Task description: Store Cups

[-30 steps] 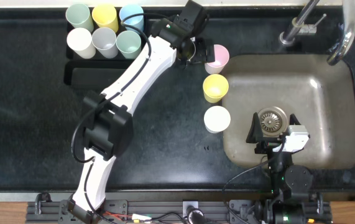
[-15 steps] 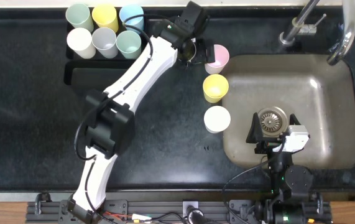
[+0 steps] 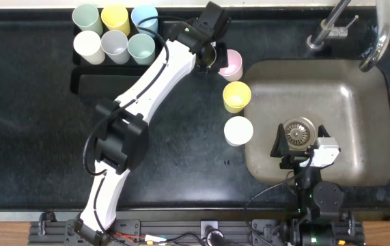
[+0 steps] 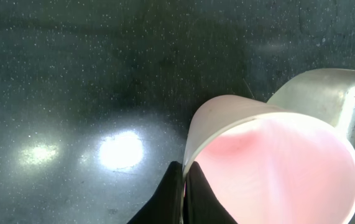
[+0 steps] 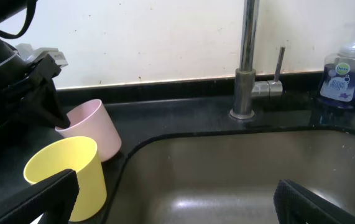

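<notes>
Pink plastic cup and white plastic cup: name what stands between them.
The yellow plastic cup stands between the pink plastic cup and the white plastic cup, per the top view.

One cup behind two cups left of sink, six cups in rack

Yellow cup, sink rim flank pink cup.

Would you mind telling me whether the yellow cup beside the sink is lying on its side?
No, the yellow cup stands upright with its open mouth facing up, beside the pink cup.
</notes>
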Controlling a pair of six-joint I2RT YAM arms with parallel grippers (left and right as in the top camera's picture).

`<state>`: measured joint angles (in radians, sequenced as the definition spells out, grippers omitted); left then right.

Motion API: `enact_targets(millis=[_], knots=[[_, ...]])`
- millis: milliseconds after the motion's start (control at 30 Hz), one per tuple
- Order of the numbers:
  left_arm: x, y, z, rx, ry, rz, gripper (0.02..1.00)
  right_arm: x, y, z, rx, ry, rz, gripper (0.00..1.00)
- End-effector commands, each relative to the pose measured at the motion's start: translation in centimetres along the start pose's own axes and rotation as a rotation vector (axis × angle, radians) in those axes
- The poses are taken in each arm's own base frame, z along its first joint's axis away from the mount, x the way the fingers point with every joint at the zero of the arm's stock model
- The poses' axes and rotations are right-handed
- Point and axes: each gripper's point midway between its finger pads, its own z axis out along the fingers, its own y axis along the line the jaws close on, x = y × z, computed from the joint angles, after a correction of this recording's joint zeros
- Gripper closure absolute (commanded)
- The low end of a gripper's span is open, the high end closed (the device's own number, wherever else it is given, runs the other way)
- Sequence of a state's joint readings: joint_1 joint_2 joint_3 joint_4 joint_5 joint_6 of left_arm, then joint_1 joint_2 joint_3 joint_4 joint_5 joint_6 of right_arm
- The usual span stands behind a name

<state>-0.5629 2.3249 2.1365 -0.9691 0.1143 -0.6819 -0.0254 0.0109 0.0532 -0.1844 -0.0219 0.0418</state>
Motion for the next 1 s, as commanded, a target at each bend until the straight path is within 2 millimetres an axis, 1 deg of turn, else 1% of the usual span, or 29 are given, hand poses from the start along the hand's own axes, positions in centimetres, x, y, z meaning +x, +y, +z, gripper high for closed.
enact_targets(millis=[33,67,133,200,267,333,367,433,500,567,600,667,733,767,867,933,1000], knots=[[-1.2,1.1,-0.5,-0.032,-0.034,-0.02,0.982,-0.2,0.1,0.0,-0.007,-0.01,0.003,0.005],[-1.7,1.3,-1.4,-0.027,-0.045,-0.028,0.982,-0.2,0.1,0.0,-0.007,-0.01,0.003,0.003],[-2.7,2.1,-3.9,-0.024,-0.07,-0.052,0.982,-0.2,0.1,0.0,-0.007,-0.01,0.004,0.003],[-3.4,3.5,-7.5,-0.029,-0.09,-0.086,0.982,-0.2,0.1,0.0,-0.007,-0.01,0.004,0.005],[-3.7,5.7,-11.9,-0.048,-0.108,-0.131,0.98,-0.2,0.1,0.0,-0.007,-0.01,0.003,0.005],[-3.6,7.9,-15.7,-0.077,-0.131,-0.174,0.982,-0.2,0.1,0.0,-0.007,-0.01,0.003,0.005],[-3.5,9.6,-18.2,-0.105,-0.154,-0.203,0.982,-0.2,0.1,0.0,-0.007,-0.01,0.003,0.003],[-3.0,12.5,-21.7,-0.169,-0.188,-0.249,0.982,-0.2,0.1,0.0,-0.007,-0.01,0.003,0.003],[-1.6,16.5,-25.2,-0.277,-0.206,-0.321,0.98,-0.2,0.1,0.0,-0.007,-0.01,0.003,0.005],[0.2,20.5,-28.0,-0.39,-0.211,-0.448,0.982,-0.2,0.1,0.0,-0.007,-0.01,0.003,0.001],[0.9,22.0,-28.9,-0.419,-0.21,-0.493,0.982,-0.2,0.1,0.0,-0.007,-0.01,0.004,0.003],[1.6,24.7,-29.7,-0.444,-0.212,-0.565,0.982,-0.2,0.1,0.0,-0.007,-0.01,0.004,0.003],[1.9,27.2,-29.2,-0.425,-0.222,-0.632,0.982,-0.2,0.1,0.0,-0.008,-0.009,0.003,0.003],[1.9,28.0,-28.5,-0.403,-0.224,-0.653,0.982,-0.2,0.1,0.0,-0.007,-0.01,0.004,0.003],[1.9,30.1,-25.7,-0.324,-0.222,-0.704,0.982,-0.2,0.1,0.0,-0.007,-0.01,0.004,0.003],[2.1,31.3,-24.1,-0.31,-0.216,-0.732,0.982,-0.2,0.1,0.0,-0.007,-0.01,0.004,0.003],[2.3,32.3,-23.0,-0.315,-0.21,-0.75,0.982,-0.2,0.1,0.0,-0.007,-0.01,0.003,0.003]])
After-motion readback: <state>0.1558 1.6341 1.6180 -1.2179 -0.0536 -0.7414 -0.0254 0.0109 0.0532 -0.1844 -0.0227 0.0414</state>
